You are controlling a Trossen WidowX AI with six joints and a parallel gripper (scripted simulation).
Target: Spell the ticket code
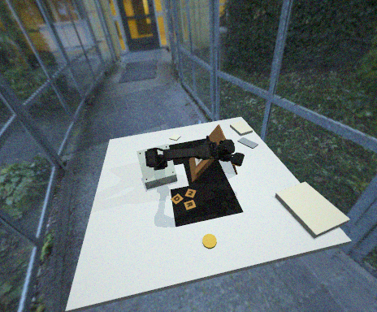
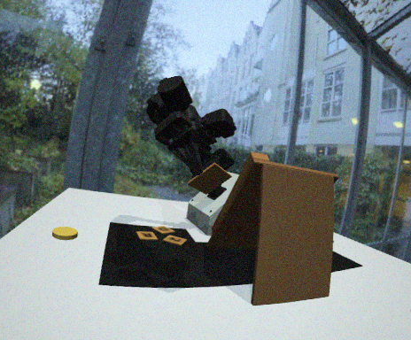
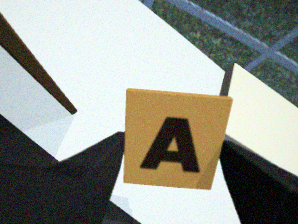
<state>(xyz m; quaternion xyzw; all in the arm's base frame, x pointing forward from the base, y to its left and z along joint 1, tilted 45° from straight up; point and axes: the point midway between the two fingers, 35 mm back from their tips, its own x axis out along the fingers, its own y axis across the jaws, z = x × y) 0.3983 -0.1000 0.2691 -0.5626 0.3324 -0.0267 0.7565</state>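
Observation:
My gripper [image 1: 238, 158] [image 2: 210, 179] [image 3: 172, 143] is shut on an orange tile marked A [image 2: 209, 178] [image 3: 176, 145]. It holds the tile tilted in the air, beside the upper part of the brown sloping board [image 1: 218, 136] [image 2: 293, 230] and well above the black mat [image 1: 216, 203] [image 2: 156, 266]. Three more orange tiles [image 1: 185, 198] [image 2: 162, 235] lie flat on the mat in front of the board. The arm hides most of the board's face, and I cannot make out the rail or read the ticket.
A yellow disc [image 1: 209, 240] [image 2: 65, 232] lies near the front edge. A large cream slab [image 1: 311, 207] sits at the right edge. A small cream pad [image 1: 240, 127], a grey plate [image 1: 248, 142] and a small pale card [image 1: 175, 137] lie at the back. The arm's base [image 1: 157, 171] stands left of the board.

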